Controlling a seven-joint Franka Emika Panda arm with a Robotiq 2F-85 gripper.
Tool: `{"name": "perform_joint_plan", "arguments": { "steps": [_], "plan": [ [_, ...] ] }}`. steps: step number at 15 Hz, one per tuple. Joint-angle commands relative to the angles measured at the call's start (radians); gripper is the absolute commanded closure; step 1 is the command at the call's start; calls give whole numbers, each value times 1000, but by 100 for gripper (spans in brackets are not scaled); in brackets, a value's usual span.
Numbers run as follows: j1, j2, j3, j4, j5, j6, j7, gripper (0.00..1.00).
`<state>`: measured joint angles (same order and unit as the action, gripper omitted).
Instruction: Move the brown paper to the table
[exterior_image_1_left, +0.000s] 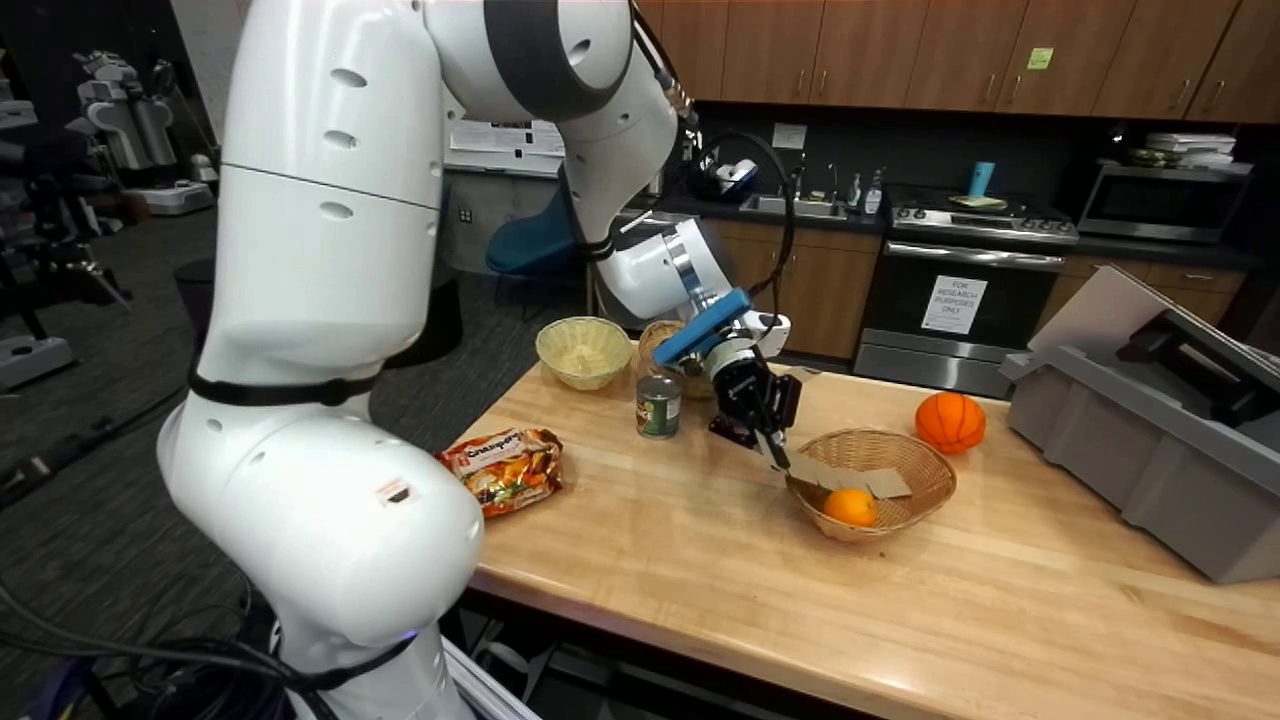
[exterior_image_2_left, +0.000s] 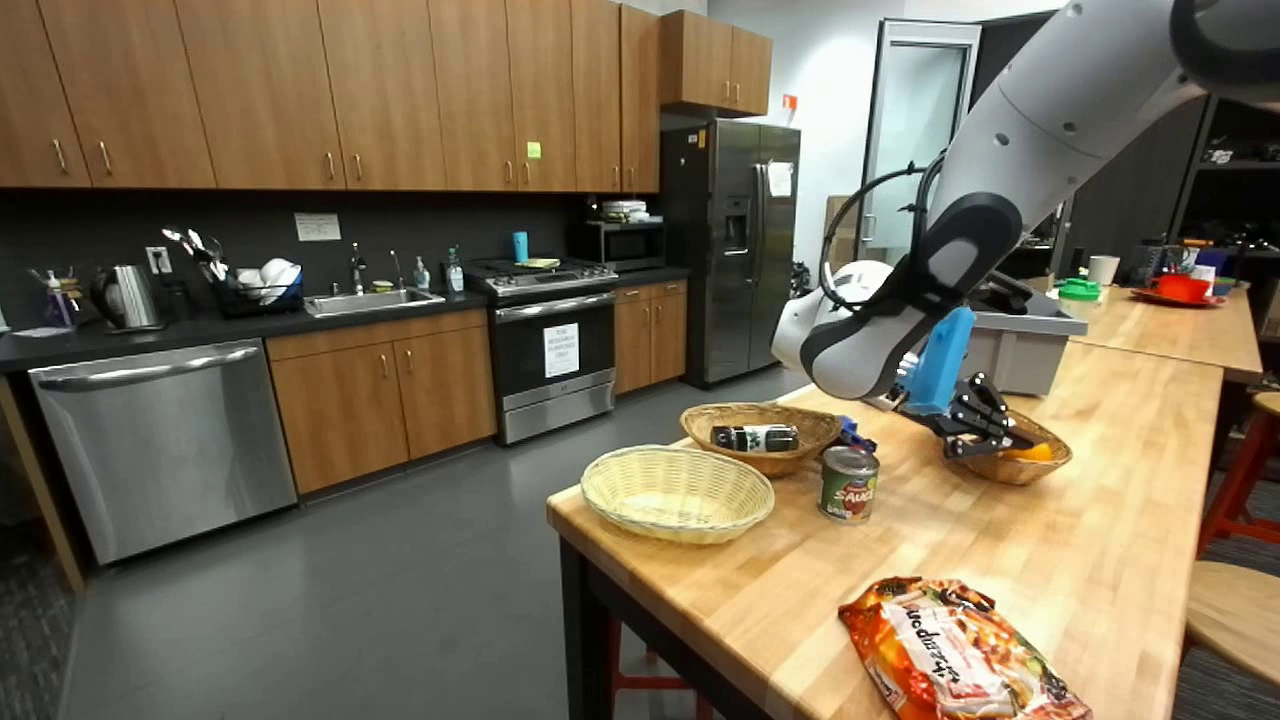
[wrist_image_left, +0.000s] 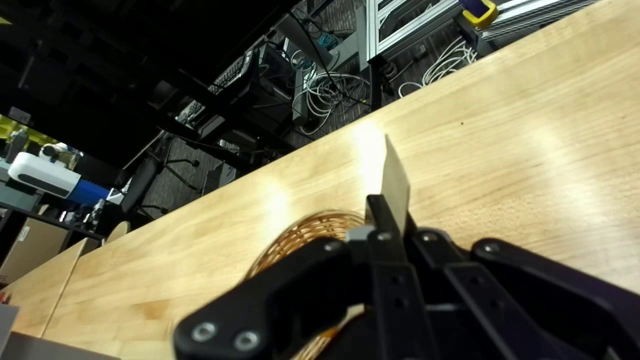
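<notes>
Cabinets (exterior_image_1_left: 815, 50): brown wood, in a row behind the butcher-block table (exterior_image_1_left: 640, 560), above a black stove (exterior_image_1_left: 1015, 290).
Robot arm (exterior_image_1_left: 320, 260): white, rising tall, bent over at the top of an exterior view and sloping down above the table, with the black gripper (wrist_image_left: 395, 220) tilted toward the wicker basket (exterior_image_1_left: 925, 465).
Fingers (wrist_image_left: 379, 215): clamped on the brown paper (exterior_image_1_left: 845, 475), which juts out past their tips in the wrist view.
Brown paper: one end in the grip, the rest reaching over the wicker basket, behind the orange (exterior_image_1_left: 850, 507) in an exterior view; whether it touches the basket, cannot tell.
Stove sign (exterior_image_1_left: 953, 304): "FOR RESEARCH PURPOSES ONLY".
Can (exterior_image_2_left: 849, 490): "SAUCE"; the finer print is too small.
Snack bag (exterior_image_1_left: 510, 470): orange-red, large lettering on a white band, not surely legible.
Table edge: diagonal in the wrist view, pale cables (wrist_image_left: 325, 95) on the floor beyond; the pale basket (exterior_image_2_left: 678, 495) stands near a corner.
Room to move: bare wood between snack bag and wicker basket, and from that basket to the near long edge; on its far side the orange ball (exterior_image_1_left: 950, 422) sits just beside it, the grey bin (exterior_image_1_left: 1120, 450) next along.
</notes>
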<state>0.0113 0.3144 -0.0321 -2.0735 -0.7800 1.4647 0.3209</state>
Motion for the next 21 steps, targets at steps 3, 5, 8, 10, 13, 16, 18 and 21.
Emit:
{"name": "perform_joint_plan", "arguments": {
  "steps": [3, 5, 8, 10, 13, 16, 18, 21],
  "plan": [
    [3, -150, 2, -28, -65, -45, 0, 100],
    [4, -183, 5, -26, -91, -68, 10, 100],
    [12, -225, 18, -23, -134, -104, 25, 100],
    [23, -248, 33, -19, -170, -129, 34, 100],
    [39, -279, 60, -17, -219, -138, 28, 100],
    [51, -322, 85, -33, -252, -83, 13, 100],
    [51, -356, 93, -50, -255, -15, 24, 100],
    [33, -392, 77, -74, -190, 127, 66, 100]
  ]
}}
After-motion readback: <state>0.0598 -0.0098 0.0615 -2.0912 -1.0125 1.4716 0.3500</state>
